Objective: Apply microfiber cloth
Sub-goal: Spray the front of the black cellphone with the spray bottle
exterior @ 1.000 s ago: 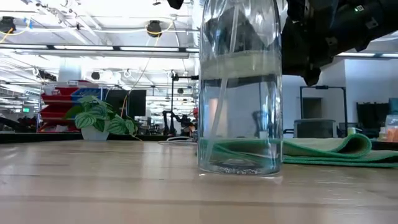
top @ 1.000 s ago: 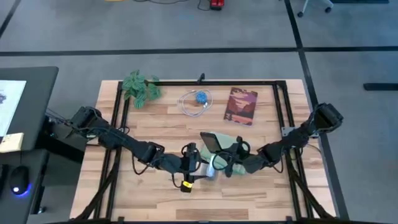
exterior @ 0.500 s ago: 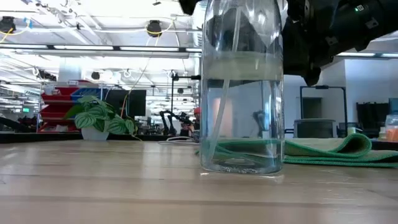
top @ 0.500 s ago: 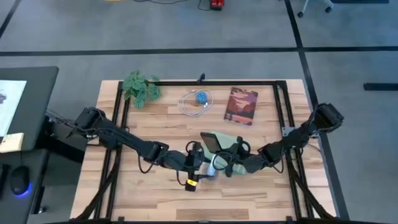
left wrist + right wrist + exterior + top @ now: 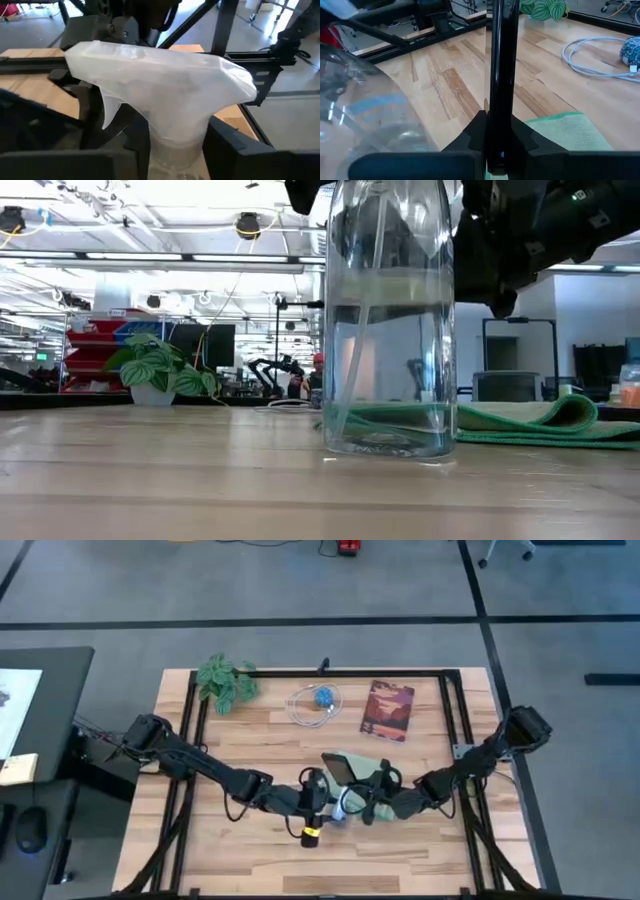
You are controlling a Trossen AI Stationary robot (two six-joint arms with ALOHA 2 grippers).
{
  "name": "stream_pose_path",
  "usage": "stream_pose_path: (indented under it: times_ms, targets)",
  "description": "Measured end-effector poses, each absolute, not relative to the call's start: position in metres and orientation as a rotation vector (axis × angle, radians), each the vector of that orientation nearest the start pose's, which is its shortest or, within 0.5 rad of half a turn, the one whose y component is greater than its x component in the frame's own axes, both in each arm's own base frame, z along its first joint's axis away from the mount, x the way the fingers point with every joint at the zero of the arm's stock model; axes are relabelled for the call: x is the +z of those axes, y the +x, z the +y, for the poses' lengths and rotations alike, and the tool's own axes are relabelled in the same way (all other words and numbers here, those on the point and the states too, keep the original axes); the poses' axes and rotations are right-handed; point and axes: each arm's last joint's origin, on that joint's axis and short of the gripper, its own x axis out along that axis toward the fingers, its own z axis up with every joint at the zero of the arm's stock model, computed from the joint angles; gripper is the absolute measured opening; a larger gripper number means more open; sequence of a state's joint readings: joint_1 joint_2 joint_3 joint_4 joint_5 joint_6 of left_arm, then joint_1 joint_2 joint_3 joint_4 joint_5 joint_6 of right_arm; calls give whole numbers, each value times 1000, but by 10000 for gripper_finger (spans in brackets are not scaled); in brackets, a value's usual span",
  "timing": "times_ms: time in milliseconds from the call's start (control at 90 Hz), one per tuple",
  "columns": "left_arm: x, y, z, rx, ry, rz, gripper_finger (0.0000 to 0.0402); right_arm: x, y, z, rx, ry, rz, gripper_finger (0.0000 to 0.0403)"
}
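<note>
A clear spray bottle (image 5: 388,320) stands on the wooden table (image 5: 250,855) directly between the two grippers, part-filled with clear liquid (a thin tube runs down inside it). The left gripper (image 5: 318,795) has its fingers either side of the bottle's neck under the white trigger head (image 5: 160,85), seemingly clamped. The right gripper (image 5: 365,802) pinches a black phone (image 5: 501,75), held on edge. The microfiber cloth (image 5: 368,773) lies folded behind the bottle, beneath the right gripper. A leafy plant (image 5: 226,681), coiled cable (image 5: 314,705) and book (image 5: 387,710) sit well apart.
</note>
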State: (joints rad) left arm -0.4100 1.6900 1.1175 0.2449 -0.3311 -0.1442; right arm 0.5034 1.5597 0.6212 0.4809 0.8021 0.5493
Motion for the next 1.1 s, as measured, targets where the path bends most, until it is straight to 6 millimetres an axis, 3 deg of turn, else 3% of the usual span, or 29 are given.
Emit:
stream_pose_path:
  times_ms: [367,833,900,1100]
  targets:
    - [269,320,-150,51,-105,413,108,168,264,121,-386,276,252,21]
    - [267,318,-157,25,-74,408,109,170,263,123,-405,242,234,20]
    - [266,319,-156,31,-88,410,140,170,263,122,-405,242,234,20]
    - [265,318,-157,-21,-44,425,286,170,263,122,-404,240,235,20]
